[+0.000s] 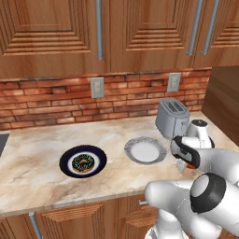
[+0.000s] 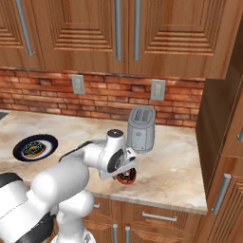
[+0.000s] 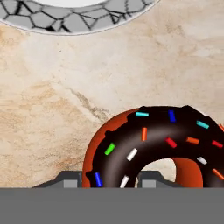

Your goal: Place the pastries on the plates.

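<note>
A kitchen: wooden cabinets [image 1: 60, 28], a brick backsplash [image 1: 56, 100], a marble counter [image 1: 37, 163] and a toaster [image 1: 172, 117].

Chocolate donut [image 1: 83, 163], teal-flecked, sits on a navy plate [image 1: 67, 165] with a white ring. At three o'clock, pale grey cracked-pattern plate [image 1: 145, 151]. Red-orange donut [image 3: 151, 146] carries multicoloured sprinkles on beige marble counter [image 1: 32, 168].

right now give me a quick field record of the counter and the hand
navy plate: holds the green-sprinkled donut
pale plate: nothing on it, right of the navy plate
red-based donut: on the counter near the pale plate, not on it
hand: shut on the red-based donut's ring, low over the counter
toaster: at the back, by the brick wall
pastries plated: one of two
</note>
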Robot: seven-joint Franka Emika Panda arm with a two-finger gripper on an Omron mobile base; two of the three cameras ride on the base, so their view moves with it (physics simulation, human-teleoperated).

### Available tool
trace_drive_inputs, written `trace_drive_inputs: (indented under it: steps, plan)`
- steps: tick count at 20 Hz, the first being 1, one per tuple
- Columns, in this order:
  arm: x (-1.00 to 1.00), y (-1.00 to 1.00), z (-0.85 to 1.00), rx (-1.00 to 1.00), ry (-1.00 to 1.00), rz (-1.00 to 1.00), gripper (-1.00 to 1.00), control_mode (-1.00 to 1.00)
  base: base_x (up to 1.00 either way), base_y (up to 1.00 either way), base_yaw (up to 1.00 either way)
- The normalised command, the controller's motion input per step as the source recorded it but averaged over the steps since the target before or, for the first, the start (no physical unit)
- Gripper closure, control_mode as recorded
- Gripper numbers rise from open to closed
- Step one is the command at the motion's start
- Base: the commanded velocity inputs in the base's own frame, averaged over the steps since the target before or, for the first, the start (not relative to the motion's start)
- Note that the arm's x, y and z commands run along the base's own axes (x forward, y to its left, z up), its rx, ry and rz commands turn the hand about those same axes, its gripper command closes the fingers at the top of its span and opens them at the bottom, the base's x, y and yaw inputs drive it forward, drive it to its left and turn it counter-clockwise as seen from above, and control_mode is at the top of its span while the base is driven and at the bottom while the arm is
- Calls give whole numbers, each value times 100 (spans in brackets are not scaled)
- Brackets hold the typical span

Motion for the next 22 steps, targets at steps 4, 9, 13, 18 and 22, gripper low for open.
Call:
trace_drive_inputs:
  steps: [4,9,13,18,22]
  plan:
    - [0,18,100,-1,-12,12,100,-100,0,0,0]
    - [18,46,93,0,-13,18,100,-100,0,0,0]
    - [30,87,40,0,-10,23,100,-100,0,0,0]
    - [28,79,10,0,-1,20,100,-100,0,0,0]
    - [9,39,-6,0,4,12,100,-100,0,0,0]
